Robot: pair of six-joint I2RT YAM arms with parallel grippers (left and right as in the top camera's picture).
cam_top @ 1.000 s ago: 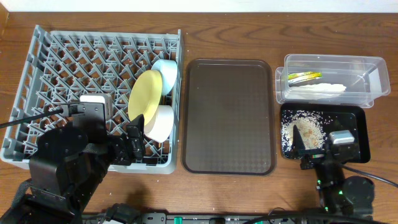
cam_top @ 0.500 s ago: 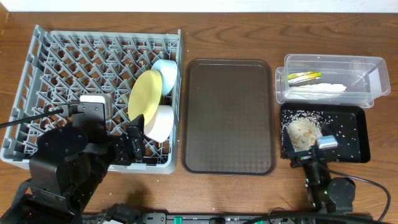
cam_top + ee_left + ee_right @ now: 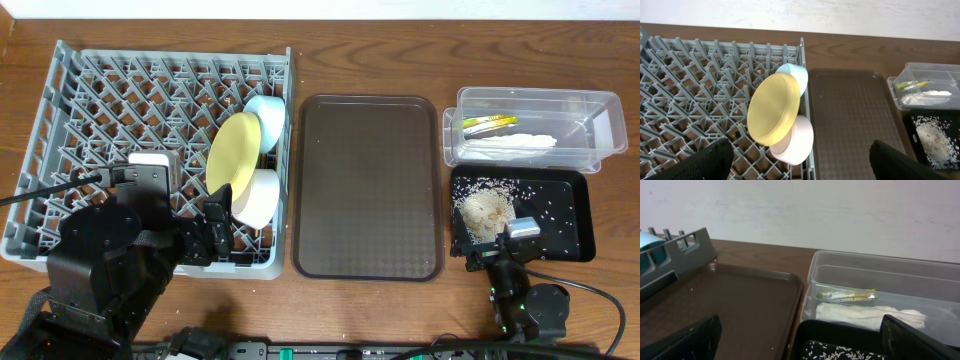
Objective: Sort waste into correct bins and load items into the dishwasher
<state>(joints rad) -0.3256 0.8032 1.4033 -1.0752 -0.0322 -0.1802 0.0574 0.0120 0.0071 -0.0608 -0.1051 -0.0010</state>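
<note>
Looking at a grey rack point(image 3: 120, 90) with a yellow plate point(image 3: 234, 150) standing on edge by its right wall, blue bowl point(image 3: 268, 117) just behind, pink bowl point(image 3: 256, 196) in front. Got the left gripper point(image 3: 802, 160) hanging over the rack's near side, jaws spread wide, gripping nothing. Same deal for the right gripper point(image 3: 802, 340), released, low by the black tray point(image 3: 570, 215) holding the rice point(image 3: 487, 210). Spotted napkin point(image 3: 510, 148) and wrapper point(image 3: 490, 124) inside the clear tub point(image 3: 600, 135). Also seeing a brown tray point(image 3: 368, 185) in between.
</note>
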